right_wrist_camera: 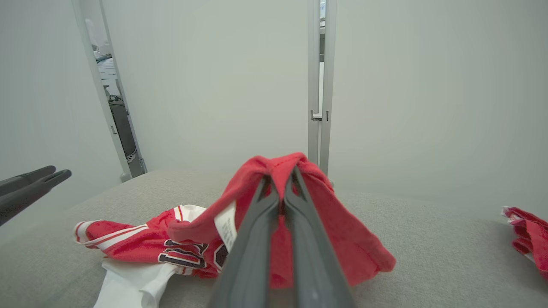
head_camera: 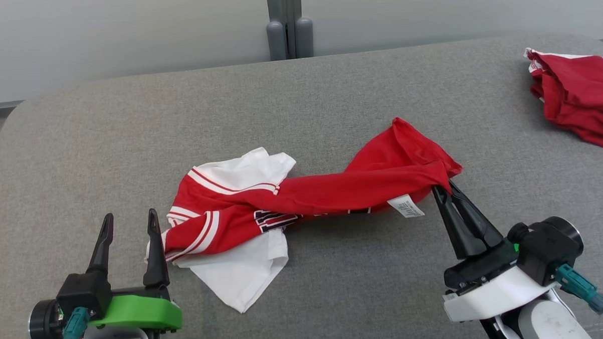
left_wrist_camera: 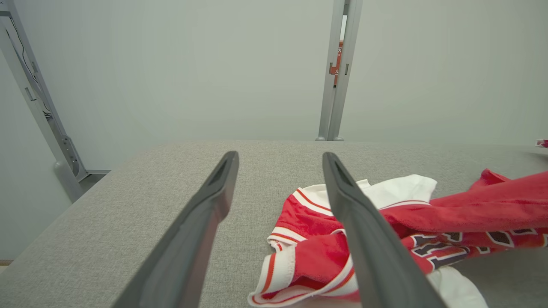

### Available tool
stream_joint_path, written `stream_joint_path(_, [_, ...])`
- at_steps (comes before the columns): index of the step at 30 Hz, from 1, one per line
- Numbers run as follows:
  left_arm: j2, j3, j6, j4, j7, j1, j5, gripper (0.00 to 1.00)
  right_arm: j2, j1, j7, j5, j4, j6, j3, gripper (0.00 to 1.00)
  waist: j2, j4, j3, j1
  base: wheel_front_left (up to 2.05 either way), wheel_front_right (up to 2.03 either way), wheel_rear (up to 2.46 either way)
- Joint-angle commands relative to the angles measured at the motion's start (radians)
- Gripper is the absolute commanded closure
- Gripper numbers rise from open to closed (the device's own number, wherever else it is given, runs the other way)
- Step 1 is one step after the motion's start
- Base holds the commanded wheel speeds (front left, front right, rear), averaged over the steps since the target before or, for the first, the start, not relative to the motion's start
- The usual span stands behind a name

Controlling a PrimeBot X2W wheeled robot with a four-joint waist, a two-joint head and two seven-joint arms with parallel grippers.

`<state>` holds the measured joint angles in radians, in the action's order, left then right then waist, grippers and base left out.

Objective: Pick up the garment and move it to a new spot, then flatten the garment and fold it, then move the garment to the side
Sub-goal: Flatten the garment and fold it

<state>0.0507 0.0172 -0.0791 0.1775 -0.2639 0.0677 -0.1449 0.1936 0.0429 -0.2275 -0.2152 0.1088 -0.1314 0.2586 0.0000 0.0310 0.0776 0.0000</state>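
The garment (head_camera: pixel 302 194) is a red and white jersey with dark lettering, lying twisted across the middle of the grey padded table (head_camera: pixel 299 99). Its red end is lifted at the right, with my right gripper (head_camera: pixel 445 188) shut on that fabric. In the right wrist view the red cloth (right_wrist_camera: pixel 299 214) drapes over both shut fingers, a white label beside them. My left gripper (head_camera: pixel 130 220) stands open just left of the striped sleeve, touching nothing. In the left wrist view the garment's striped end shows between the spread fingers, and the rest lies to the right.
A second red garment (head_camera: pixel 577 97) lies bunched at the table's far right corner, also seen at the right edge as red cloth (right_wrist_camera: pixel 528 235). A grey post (head_camera: pixel 289 24) stands behind the table's back edge, against a pale wall.
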Motion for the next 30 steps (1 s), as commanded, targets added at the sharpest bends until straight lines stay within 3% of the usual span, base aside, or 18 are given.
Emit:
stream_joint_path(1, [0.0, 0.0, 0.001, 0.002, 0.0, -0.008, -0.011, 0.0, -0.003, -0.016, 0.013, 0.009, 0.041, 0.002, 0.001, 1.0, 0.0, 0.0, -0.001, 0.0, 0.0, 0.0, 0.0])
stream_joint_path(7, [0.0, 0.002, 0.005, 0.004, 0.0, -0.014, -0.013, 0.0, -0.014, -0.023, 0.075, 0.011, 0.206, 0.002, -0.011, 1.0, 0.0, -0.003, -0.003, 0.0, 0.0, 0.0, 0.0])
stream_joint_path(13, [0.0, -0.002, 0.006, 0.006, 0.0, -0.005, -0.012, 0.0, -0.011, -0.006, 0.12, 0.007, 0.27, 0.002, -0.038, 1.0, 0.0, -0.003, -0.002, 0.0, 0.0, 0.0, 0.0])
stream_joint_path(22, [0.0, -0.016, 0.01, 0.004, 0.0, 0.012, -0.017, 0.0, 0.011, 0.073, 0.112, -0.008, 0.177, 0.002, -0.073, 1.0, 0.0, 0.02, 0.016, 0.0, 0.0, 0.0, 0.0])
stream_joint_path(30, [0.0, -0.044, 0.014, 0.006, 0.0, 0.045, -0.029, 0.0, 0.038, 0.271, 0.069, -0.042, -0.036, 0.002, -0.057, 1.0, 0.0, 0.057, 0.061, 0.0, 0.0, 0.0, 0.0])
